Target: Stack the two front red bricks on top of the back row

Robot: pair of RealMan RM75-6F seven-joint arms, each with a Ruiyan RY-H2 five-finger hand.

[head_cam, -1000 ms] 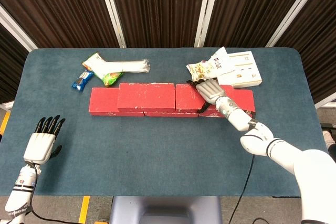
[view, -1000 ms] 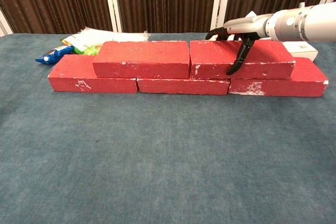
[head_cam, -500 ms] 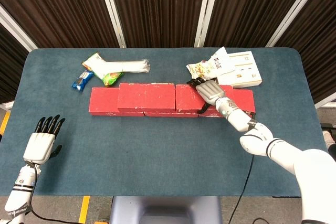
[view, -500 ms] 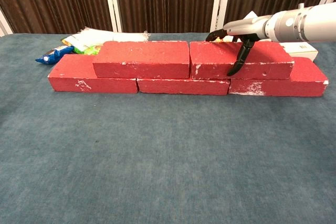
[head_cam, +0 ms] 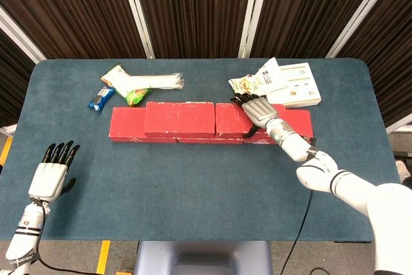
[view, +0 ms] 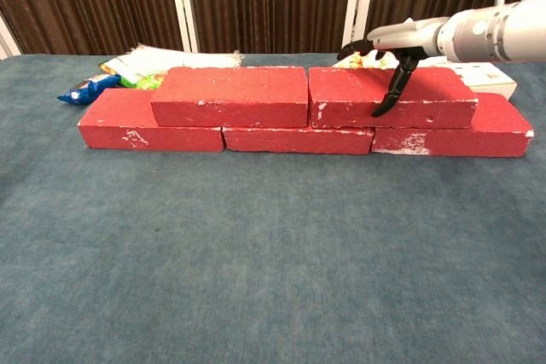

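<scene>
Across the middle of the table [head_cam: 193, 178], both upper bricks sit on the back row [view: 299, 139]: the left upper brick [view: 230, 95] and the right upper brick [view: 392, 97] lie end to end, almost touching, each bridging a joint below. On this evidence the stacking looks done — what remains for you is to clear the arm. Your right hand [head_cam: 259, 109] is over the right upper brick, fingers spread above its top and thumb hanging down the front face; I judge it open, holding nothing, though whether the thumb touches cannot be told. Your left hand [head_cam: 53, 173] rests well apart at the near left edge — fingers apart, empty.
</scene>
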